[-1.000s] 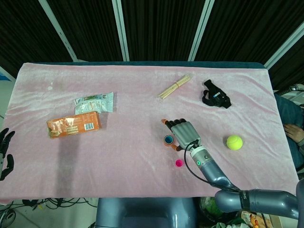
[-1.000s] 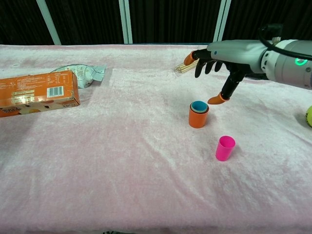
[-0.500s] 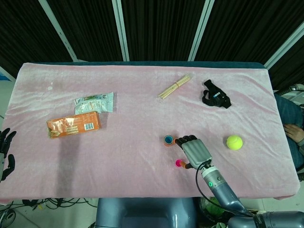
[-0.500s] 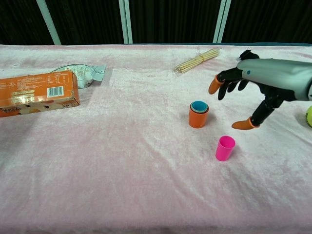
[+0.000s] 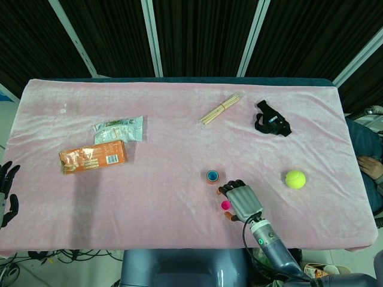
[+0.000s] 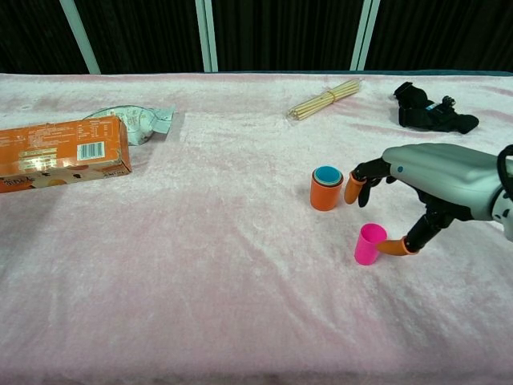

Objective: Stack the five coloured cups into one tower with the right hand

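An orange cup with a blue cup nested inside (image 5: 212,176) (image 6: 325,189) stands upright on the pink cloth. A single pink cup (image 5: 225,205) (image 6: 369,244) stands upright a little nearer the front edge. My right hand (image 5: 242,200) (image 6: 437,176) hovers low just right of the pink cup, its fingers spread and curved. Its thumb tip touches the cup's right side while the other fingertips (image 6: 353,190) hang beside the orange stack. It holds nothing. My left hand (image 5: 6,191) shows at the far left edge, above the table, fingers apart and empty.
An orange box (image 5: 93,157) (image 6: 60,152) and a clear packet (image 5: 118,128) (image 6: 132,122) lie at the left. A bundle of sticks (image 5: 220,109) (image 6: 325,99) and a black strap (image 5: 272,122) (image 6: 433,115) lie at the back. A tennis ball (image 5: 295,179) sits right of the hand.
My right hand has moved from above the orange stack toward the front edge and down, and its thumb now touches the pink cup. The cups have not moved.
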`<state>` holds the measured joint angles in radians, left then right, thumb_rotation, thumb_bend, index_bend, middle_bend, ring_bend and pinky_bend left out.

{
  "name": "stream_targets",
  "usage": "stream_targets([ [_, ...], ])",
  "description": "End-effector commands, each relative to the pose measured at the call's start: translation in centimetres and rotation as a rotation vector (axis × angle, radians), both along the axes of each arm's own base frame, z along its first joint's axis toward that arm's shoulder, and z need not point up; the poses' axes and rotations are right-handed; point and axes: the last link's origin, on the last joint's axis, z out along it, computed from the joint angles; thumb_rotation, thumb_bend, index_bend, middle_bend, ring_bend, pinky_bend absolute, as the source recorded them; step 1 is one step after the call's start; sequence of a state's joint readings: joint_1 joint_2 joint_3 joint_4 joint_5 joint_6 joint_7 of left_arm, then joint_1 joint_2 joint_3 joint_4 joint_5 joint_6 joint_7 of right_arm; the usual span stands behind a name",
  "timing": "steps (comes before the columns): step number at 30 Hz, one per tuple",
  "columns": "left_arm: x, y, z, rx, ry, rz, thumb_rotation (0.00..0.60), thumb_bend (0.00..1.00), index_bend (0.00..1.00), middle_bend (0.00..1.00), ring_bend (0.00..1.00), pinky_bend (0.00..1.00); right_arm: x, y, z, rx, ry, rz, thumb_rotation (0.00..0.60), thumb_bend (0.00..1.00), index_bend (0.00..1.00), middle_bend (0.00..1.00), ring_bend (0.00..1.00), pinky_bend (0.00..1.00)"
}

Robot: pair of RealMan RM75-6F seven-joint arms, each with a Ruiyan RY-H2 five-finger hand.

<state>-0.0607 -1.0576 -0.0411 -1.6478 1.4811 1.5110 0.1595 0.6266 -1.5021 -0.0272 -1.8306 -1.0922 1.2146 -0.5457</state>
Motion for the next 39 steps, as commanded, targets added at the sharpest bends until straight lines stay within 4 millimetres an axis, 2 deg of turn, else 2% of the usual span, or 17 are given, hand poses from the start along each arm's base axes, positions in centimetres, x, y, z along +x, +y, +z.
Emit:
stream_targets([
  [1,0.0,0.0,0.0,0.000,0.001,0.001,0.600,0.71,0.07,0.02,0.00,0.01,-0.2,0.1,-0.3,0.003,0.004,-0.001,0.600,0.15,0.36,0.35,0.21,0.21],
  [8,0.0,0.0,0.0,-0.001,0.003,0.002,0.600,0.71,0.07,0.02,0.00,0.01,-0.8,-0.1,-0.8,0.007,0.018,-0.013,0.600,0.15,0.37,0.38,0.22,0.21],
  [17,0.0,0.0,0.0,0.002,0.005,0.003,0.600,0.71,0.07,0.02,0.00,0.01,-1.4,-0.5,-1.4,0.008,0.011,-0.027,0.600,0.21,0.44,0.44,0.25,0.21],
  [32,-0.1,0.0,0.1,0.004,0.007,0.006,0.600,0.71,0.07,0.02,0.00,0.01,-1.1,-0.6,-1.8,0.018,-0.015,-0.026,0.600,0.29,0.54,0.47,0.26,0.21],
  [39,-0.1,0.0,0.0,0.003,0.007,0.005,0.600,0.71,0.07,0.02,0.00,0.01,0.5,-1.8,0.2,-0.015,-0.065,-0.013,0.600,0.30,0.55,0.47,0.26,0.21],
])
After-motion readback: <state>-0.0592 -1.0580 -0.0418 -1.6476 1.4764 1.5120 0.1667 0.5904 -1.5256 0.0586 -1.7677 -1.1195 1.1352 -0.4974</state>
